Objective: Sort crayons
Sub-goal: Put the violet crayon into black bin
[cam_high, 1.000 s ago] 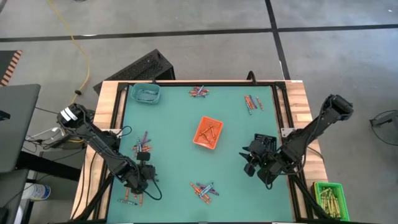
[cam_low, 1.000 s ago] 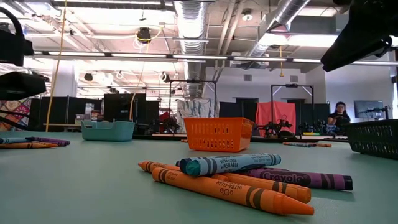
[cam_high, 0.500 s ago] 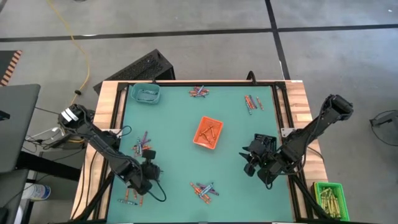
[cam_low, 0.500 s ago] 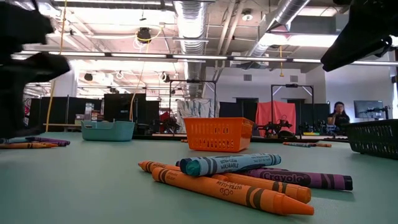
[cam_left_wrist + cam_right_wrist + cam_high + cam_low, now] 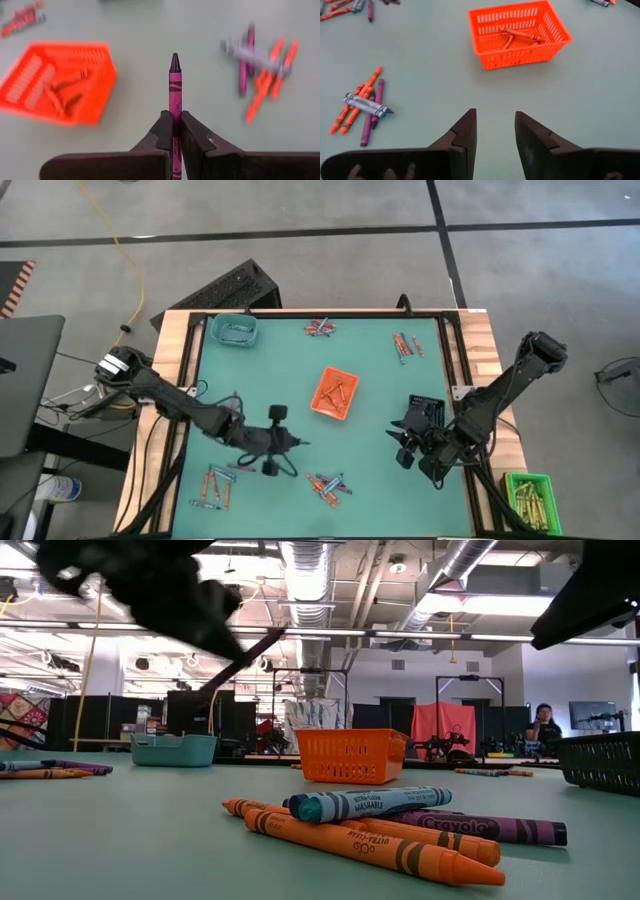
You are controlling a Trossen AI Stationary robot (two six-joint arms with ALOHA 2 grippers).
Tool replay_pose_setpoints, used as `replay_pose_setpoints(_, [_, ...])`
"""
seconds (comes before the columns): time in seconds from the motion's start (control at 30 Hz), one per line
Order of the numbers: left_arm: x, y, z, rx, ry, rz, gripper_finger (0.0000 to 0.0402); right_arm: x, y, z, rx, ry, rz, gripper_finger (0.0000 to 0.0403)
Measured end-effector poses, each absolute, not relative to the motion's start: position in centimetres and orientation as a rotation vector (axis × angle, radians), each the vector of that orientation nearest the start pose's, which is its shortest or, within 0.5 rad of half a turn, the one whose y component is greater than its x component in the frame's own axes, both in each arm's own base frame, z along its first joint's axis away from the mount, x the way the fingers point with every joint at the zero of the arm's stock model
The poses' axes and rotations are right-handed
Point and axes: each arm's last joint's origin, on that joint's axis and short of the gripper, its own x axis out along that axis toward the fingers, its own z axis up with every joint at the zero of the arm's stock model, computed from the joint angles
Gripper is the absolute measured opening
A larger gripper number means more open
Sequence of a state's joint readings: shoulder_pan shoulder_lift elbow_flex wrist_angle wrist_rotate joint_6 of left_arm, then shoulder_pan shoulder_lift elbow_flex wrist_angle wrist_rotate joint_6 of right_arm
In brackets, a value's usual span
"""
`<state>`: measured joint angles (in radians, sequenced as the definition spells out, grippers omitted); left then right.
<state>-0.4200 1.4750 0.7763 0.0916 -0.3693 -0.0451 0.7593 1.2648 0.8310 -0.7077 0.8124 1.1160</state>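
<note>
High view: the left pincer [image 5: 283,446] sits near the tabletop [image 5: 290,375] centre, toward seven o'clock of the orange basket [image 5: 334,393]; loose crayons [image 5: 328,484] lie in several heaps. The right pincer [image 5: 408,442] waits at four o'clock.

Low view: one heap of mixed colours lies close by.

Left wrist view: the pincer is clamped on a purple crayon [image 5: 175,92].

Right wrist view: fingers apart, empty; the basket holds only a few orange crayons. Sorting looks barely begun.
</note>
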Motion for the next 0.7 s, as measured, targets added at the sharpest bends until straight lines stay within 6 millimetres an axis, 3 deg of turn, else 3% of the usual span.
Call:
replay_pose_setpoints(0.17, [29.3,-9.8,21.7,0.156,0.380,-0.109,0.0001,18.5,15.5,22.0,0.187,0.614,-0.392,0.0127])
replay_pose_setpoints(0.43, [30.5,-8.5,23.9,0.163,0.149,-0.200,0.0001,21.8,18.3,20.1,-0.004,0.499,-0.289,0.0127])
replay_pose_setpoints(0.7, [30.5,-8.7,24.8,0.200,0.049,-0.265,0.0001,24.9,18.4,21.9,-0.120,0.307,-0.241,0.0127])
